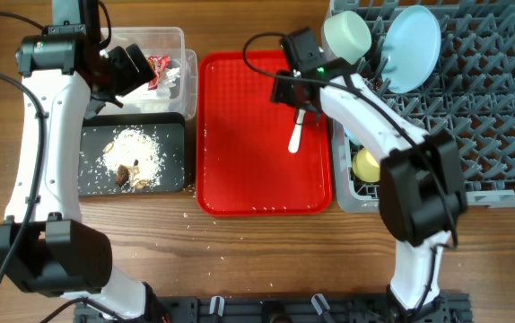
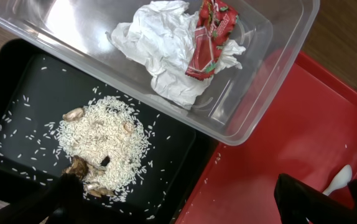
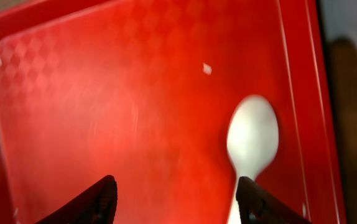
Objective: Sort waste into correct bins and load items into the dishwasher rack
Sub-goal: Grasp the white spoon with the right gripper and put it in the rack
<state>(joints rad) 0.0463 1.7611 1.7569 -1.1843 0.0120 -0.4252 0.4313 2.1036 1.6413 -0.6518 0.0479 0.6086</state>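
Presenting left gripper (image 2: 175, 182) with jaws wide apart, gripping nothing, above black tray (image 2: 17, 93) and clear tub (image 2: 278, 81).
Containing, in the smooth-walled tub at 12 o'clock of the black tray, crumpled white napkin (image 2: 153, 50) and glossy red wrapper (image 2: 209, 37).
Carrying, in the matte tray, a mound of pale grainy scraps (image 2: 104, 134) with brown lumps.
Presenting right gripper (image 3: 175, 190) over textured red tray (image 1: 240, 135), jaws partly open; white spoon (image 3: 252, 134) lying flat, handle just beside one finger, contact not determinable.
Standing, in grey pegged rack (image 1: 491, 108) at 3 o'clock: mint bowl (image 1: 347, 34), pale blue plate (image 1: 414, 45), yellow cup (image 1: 366, 164).
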